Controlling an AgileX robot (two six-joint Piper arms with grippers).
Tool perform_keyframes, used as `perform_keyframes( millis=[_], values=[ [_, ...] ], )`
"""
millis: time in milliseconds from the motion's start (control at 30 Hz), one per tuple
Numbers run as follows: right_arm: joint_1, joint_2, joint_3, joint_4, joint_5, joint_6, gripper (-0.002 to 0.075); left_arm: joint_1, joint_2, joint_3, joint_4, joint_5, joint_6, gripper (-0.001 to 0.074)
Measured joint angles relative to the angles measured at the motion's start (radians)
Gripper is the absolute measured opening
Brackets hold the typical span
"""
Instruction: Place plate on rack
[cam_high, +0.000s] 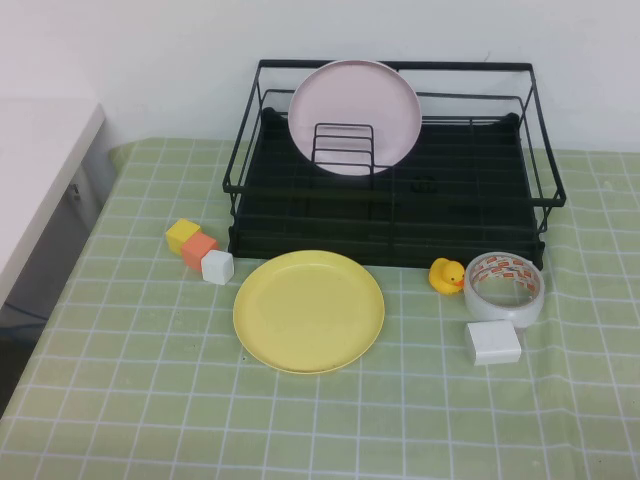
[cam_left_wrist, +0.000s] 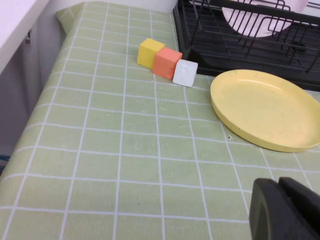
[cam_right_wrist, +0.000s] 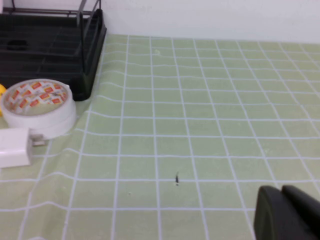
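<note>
The yellow plate (cam_high: 309, 310) lies flat on the green checked cloth just in front of the black wire rack (cam_high: 480, 205). It also shows in the left wrist view (cam_left_wrist: 267, 110), with the rack (cam_left_wrist: 210, 45) behind it. A pale pink plate (cam_high: 355, 115) stands upright in the rack's dividers. Neither arm shows in the high view. My left gripper (cam_left_wrist: 280, 187) is shut and empty, well above the cloth, near side of the plate and apart from it. My right gripper (cam_right_wrist: 282, 192) is shut and empty over bare cloth, to the right of the rack's corner (cam_right_wrist: 90, 55).
Yellow (cam_high: 182, 234), orange (cam_high: 199, 249) and white (cam_high: 217, 266) cubes sit left of the plate. A rubber duck (cam_high: 447, 275), a tape roll (cam_high: 504, 288) and a white charger block (cam_high: 493, 343) lie to its right. A white table edge (cam_high: 30, 190) borders the left.
</note>
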Motion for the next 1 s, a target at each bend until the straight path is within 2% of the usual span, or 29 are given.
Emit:
perform_keyframes(
  millis=[267, 367, 433, 567, 633, 833, 1000],
  values=[
    [0.0, 0.0, -0.002, 0.011, 0.0, 0.0, 0.0008, 0.0, 0.0, 0.0, 0.071, 0.0, 0.0, -0.0003],
    [0.0, 0.0, -0.002, 0.011, 0.0, 0.0, 0.0008, -0.002, 0.0, 0.002, 0.046, -0.032, -0.005, -0.0003],
    [0.0, 0.0, -0.002, 0.011, 0.0, 0.0, 0.0008, -0.004, 0.0, 0.007, -0.033, -0.077, -0.036, -0.0003],
    [0.0, 0.0, -0.002, 0.037, -0.003, 0.008, 0.0008, -0.004, 0.0, 0.007, -0.338, -0.231, -0.141, -0.0003],
    [0.0, 0.0, -0.002, 0.123, -0.014, 0.045, 0.0008, -0.004, 0.0, 0.007, -0.472, -0.303, -0.163, -0.0003],
    [0.0, 0.0, 0.004, 0.6, -0.033, 0.191, 0.0008, -0.004, 0.0, 0.007, -0.705, -0.416, -0.18, -0.0003],
    [0.0, 0.0, 0.004, 0.684, -0.057, 0.192, 0.0008, -0.004, 0.0, 0.007, -0.822, -0.528, -0.18, -0.0003]
  ],
)
